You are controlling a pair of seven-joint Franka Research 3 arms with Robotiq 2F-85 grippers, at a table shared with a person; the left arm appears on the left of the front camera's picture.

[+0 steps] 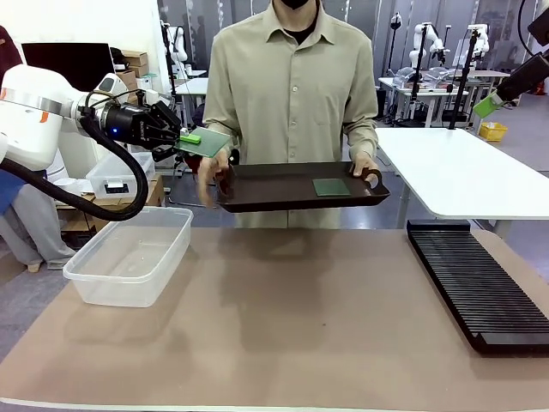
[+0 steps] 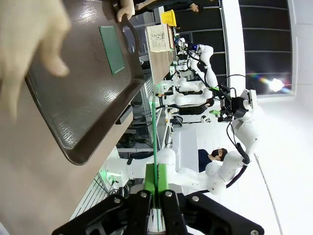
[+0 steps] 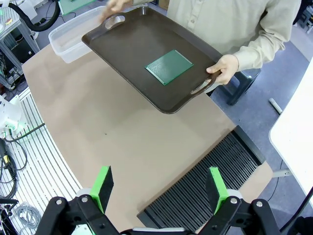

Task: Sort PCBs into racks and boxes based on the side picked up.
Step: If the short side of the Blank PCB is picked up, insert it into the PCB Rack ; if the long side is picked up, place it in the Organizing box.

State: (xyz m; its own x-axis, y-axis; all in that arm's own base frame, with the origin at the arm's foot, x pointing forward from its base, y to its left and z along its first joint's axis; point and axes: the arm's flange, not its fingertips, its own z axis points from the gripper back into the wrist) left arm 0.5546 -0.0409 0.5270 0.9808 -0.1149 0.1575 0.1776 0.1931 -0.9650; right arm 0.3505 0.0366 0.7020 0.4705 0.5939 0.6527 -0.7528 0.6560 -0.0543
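Observation:
My left gripper (image 1: 183, 137) (image 2: 156, 190) is shut on one PCB (image 1: 207, 142), held in the air above the far end of the clear box (image 1: 129, 254). In the left wrist view that PCB (image 2: 155, 142) shows edge-on as a thin green line between the pads. A second PCB (image 1: 331, 186) (image 3: 169, 66) (image 2: 112, 49) lies flat on the dark brown tray (image 1: 274, 187) (image 3: 132, 46) that the person holds by both handles. My right gripper (image 3: 160, 188) (image 1: 486, 105) hangs open, high over the table's right side above the black rack (image 1: 480, 283) (image 3: 210, 181).
The person stands at the far edge, one hand (image 3: 222, 66) on the tray's right handle. The clear box (image 3: 73, 34) sits at the left of the brown table top (image 1: 283, 326). A white table (image 1: 463, 172) stands behind the rack.

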